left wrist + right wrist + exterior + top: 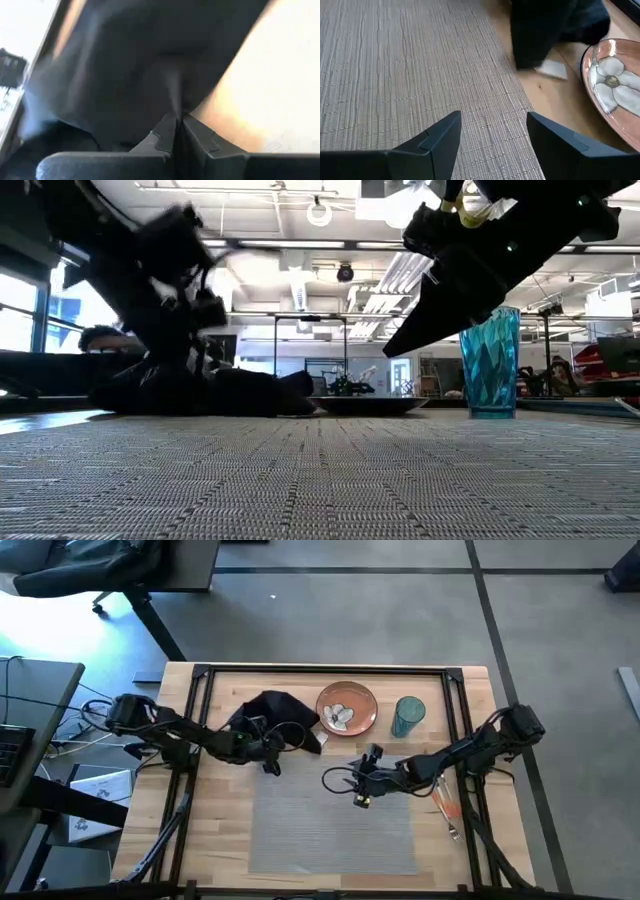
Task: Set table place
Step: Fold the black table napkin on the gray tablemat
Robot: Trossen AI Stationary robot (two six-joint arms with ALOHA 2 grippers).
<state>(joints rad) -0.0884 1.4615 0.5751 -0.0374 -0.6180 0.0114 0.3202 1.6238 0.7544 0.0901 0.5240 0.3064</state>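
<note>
Two arms over the table (220,840), both near its middle. Left side first: left arm reaches in from the left edge, left gripper (270,752) sits at the black napkin (275,710), which lies bunched in a heap on the wood beyond the far left corner of the placemat (330,820). Left wrist view: the fingers (165,137) are pressed nearly together with a fold of the napkin (150,65) pinched between the tips, dark cloth filling most of that view, bare wood beside it. Low view shows the left arm blurred, napkin (200,395) a dark mound at the mat's far edge.

Centre: grey woven placemat lies flat on the near half of the table, nothing resting on it. Orange-brown plate (347,707) with pale flower pattern sits on the wood just beyond the mat, beside the napkin, close but can't tell if touching.

Right of centre: right gripper (362,783) hovers above the far edge of the placemat, fingers (440,142) spread wide, holding nothing; its wrist view looks down on mat weave, with the plate (615,85) rim and napkin ahead. Blue-green faceted glass (407,716) stands upright just right of the plate. Orange-handled cutlery (447,805) lies on the wood right of the mat, partly under the right arm; pieces can't be told apart.
</note>
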